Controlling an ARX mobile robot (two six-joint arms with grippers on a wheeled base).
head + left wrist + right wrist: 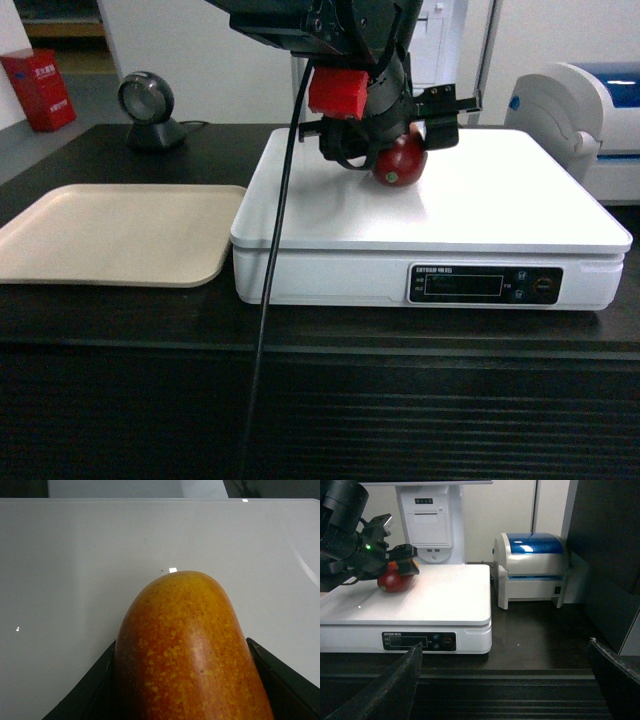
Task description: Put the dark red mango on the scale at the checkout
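Far to the left of the left pincer (393,150) lies one flat beige tray (110,235) on the dark checkout (120,325) counter. Behind the tray stands one round black scanner (147,108), and a red box (38,88) sits past it.

The left pincer reaches down over the one white scale (430,225) and pinches the one dark red mango (400,160) between its two black fingers (87,690). The mango is right under the pincer, touching the flat white top near the back. In the left wrist view its long side runs straight away from the pincer, with the orange-yellow end pointing forward, out past the fingertips. Its back end is cut off at the bottom of that view. In the head view the arm hides the top of the mango. I cannot make out a sticker.

To the right of the pincer, off the scale, stands one white printer with a blue lid (532,570).

The right pincer (505,680) hangs in front of the counter, low down. Its two dark fingers are spread wide with nothing between them.
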